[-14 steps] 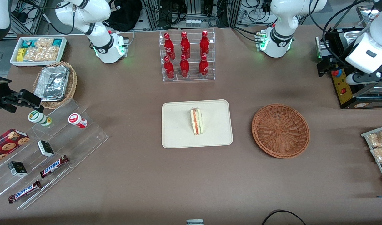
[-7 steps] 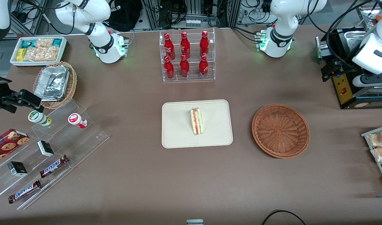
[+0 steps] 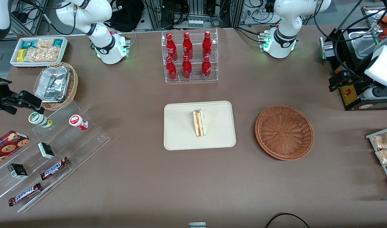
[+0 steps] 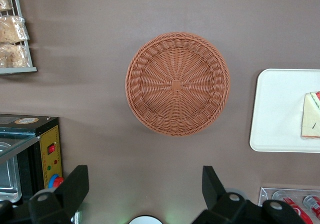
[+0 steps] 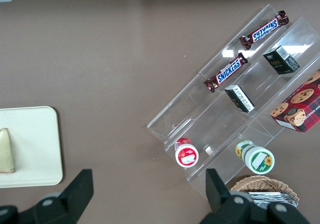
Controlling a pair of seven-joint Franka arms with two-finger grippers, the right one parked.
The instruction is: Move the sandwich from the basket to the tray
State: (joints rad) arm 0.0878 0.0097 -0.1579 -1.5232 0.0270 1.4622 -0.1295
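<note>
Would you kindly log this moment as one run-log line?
sandwich: on tray | basket: empty | gripper: open, holding nothing, high above table toward working arm's end | task: not started

My gripper [image 4: 142, 191] fingers [image 4: 75, 184] are cut off at the frame edge; tray [image 4: 280, 108] and sandwich [image 4: 311, 116] are cropped too.

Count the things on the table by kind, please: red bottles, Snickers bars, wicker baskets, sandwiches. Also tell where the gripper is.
Red bottles: 6
Snickers bars: 2
Wicker baskets: 2
Sandwich: 1, on the tray
Total: 11
The gripper is open, high above the table beside the empty reddish basket.
</note>
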